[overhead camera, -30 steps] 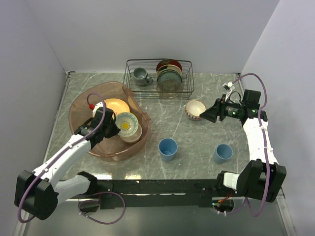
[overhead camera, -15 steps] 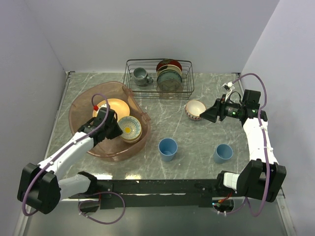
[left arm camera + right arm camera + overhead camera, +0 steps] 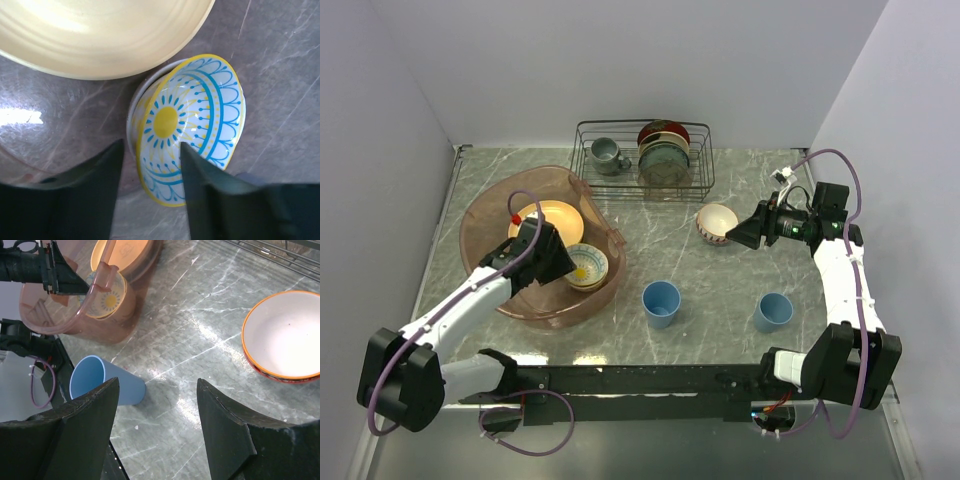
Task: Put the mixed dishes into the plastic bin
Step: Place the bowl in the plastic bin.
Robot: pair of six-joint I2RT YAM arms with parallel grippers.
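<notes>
The left hand [image 3: 150,146] stands loosened inside the plastic bin [image 3: 485,225], its two dark, matte fingers parted on either side of the near rim of a small glazed dish [image 3: 192,115]. From the wrist view it is hard to say whether either finger touches that rim. The dish is round and flared, glossy white with a yellow sun at its centre, blue rays and scallops, and a yellow edge. It lies tilted in a plain cream bowl [image 3: 146,82], in the bin's near-right corner. Just beyond them lies the smooth yellow-orange plate [image 3: 552,218], ringed with faint ridges. The bin is translucent pinkish-brown plastic, rounded-square with a flared rim, and sits by the left edge of the grey, veined tabletop [image 3: 720,335].

The right hand [image 3: 156,385] hangs spread wide with nothing between its fingers, just beside the red-patterned bowl [image 3: 717,222], which is white inside with an orange rim and stands toward the right edge. Two smooth, tapering light-blue cups [image 3: 661,303] [image 3: 773,312] stand upright toward the near edge. At the far edge a black wire rack [image 3: 625,185] holds a grey mug [image 3: 608,155] and upright dark plates [image 3: 664,150].

A second ago the left hand pinched the patterned dish above the cream bowl. Since then the dish has come down into the bowl and the fingers have parted. The right hand, cups and red-patterned bowl have not moved.
</notes>
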